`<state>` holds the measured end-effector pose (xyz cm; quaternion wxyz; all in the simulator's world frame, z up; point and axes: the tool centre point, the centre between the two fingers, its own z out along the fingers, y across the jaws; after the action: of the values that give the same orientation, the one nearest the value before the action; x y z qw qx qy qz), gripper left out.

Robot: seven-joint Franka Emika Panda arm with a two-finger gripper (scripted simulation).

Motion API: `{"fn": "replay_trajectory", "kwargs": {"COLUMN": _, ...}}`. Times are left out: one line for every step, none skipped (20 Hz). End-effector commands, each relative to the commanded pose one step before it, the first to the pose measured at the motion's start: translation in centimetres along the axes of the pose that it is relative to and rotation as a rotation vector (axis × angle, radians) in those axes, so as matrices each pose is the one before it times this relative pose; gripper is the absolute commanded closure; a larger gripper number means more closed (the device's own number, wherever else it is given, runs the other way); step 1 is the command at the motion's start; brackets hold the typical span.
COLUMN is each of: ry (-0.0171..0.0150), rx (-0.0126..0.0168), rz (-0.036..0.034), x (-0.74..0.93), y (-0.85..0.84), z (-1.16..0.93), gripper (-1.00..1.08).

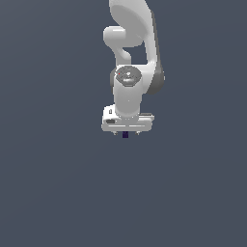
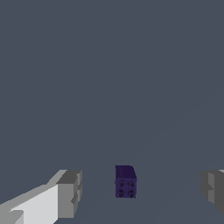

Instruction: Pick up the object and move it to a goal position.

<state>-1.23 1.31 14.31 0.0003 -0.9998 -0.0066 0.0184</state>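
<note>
The object is a tiny dark purple block (image 1: 125, 135) that shows just under the white gripper (image 1: 127, 132) in the exterior view. In the wrist view the block (image 2: 125, 181) sits between the two grey fingertips (image 2: 69, 192), with a clear gap on each side. It lies closer to one finger than to the other. The gripper (image 2: 142, 192) is open and touches nothing. I cannot tell from the exterior view whether the fingers reach down to the floor.
The white arm (image 1: 129, 58) rises above the gripper toward the top of the exterior view. The flat dark grey-blue floor (image 1: 58, 193) surrounds the block on all sides. No goal marker shows.
</note>
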Motion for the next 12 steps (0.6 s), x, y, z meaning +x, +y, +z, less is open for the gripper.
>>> {"fn": "replay_trajectory", "kwargs": {"ry": 0.00000, "rx": 0.00000, "rz": 0.00000, "x": 0.000, "y": 0.001, "z": 0.000, "gripper": -0.92}}
{"fn": "replay_trajectory", "kwargs": {"ry": 0.00000, "rx": 0.00000, "rz": 0.00000, "x": -0.001, "y": -0.011, "z": -0.015, "gripper": -0.92}}
{"fn": "replay_trajectory", "kwargs": {"ry": -0.00052, "rx": 0.00160, "rz": -0.00018, "x": 0.005, "y": -0.017, "z": -0.014, "gripper": -0.92}}
{"fn": "replay_trajectory", "kwargs": {"ry": -0.00057, "rx": 0.00173, "rz": -0.00018, "x": 0.004, "y": -0.036, "z": -0.042, "gripper": -0.92}}
{"fn": "replay_trajectory", "kwargs": {"ry": -0.00086, "rx": 0.00261, "rz": -0.00028, "x": 0.008, "y": -0.048, "z": -0.056, "gripper": -0.92}}
{"fn": "replay_trajectory", "kwargs": {"ry": -0.00109, "rx": 0.00333, "rz": -0.00038, "x": 0.013, "y": -0.062, "z": -0.076, "gripper": -0.92}}
{"fn": "replay_trajectory", "kwargs": {"ry": -0.00117, "rx": 0.00354, "rz": -0.00045, "x": 0.017, "y": -0.067, "z": -0.089, "gripper": -0.92}}
{"fn": "replay_trajectory", "kwargs": {"ry": -0.00096, "rx": 0.00286, "rz": -0.00041, "x": 0.018, "y": -0.053, "z": -0.077, "gripper": -0.92}}
{"fn": "replay_trajectory", "kwargs": {"ry": -0.00071, "rx": 0.00204, "rz": -0.00034, "x": 0.017, "y": -0.040, "z": -0.064, "gripper": -0.92}}
{"fn": "replay_trajectory", "kwargs": {"ry": -0.00052, "rx": 0.00143, "rz": -0.00028, "x": 0.017, "y": -0.024, "z": -0.046, "gripper": -0.92}}
{"fn": "replay_trajectory", "kwargs": {"ry": -0.00027, "rx": 0.00061, "rz": -0.00018, "x": 0.013, "y": -0.011, "z": -0.026, "gripper": -0.92}}
{"fn": "replay_trajectory", "kwargs": {"ry": 0.00000, "rx": 0.00000, "rz": 0.00000, "x": 0.004, "y": 0.007, "z": 0.001, "gripper": -0.92}}
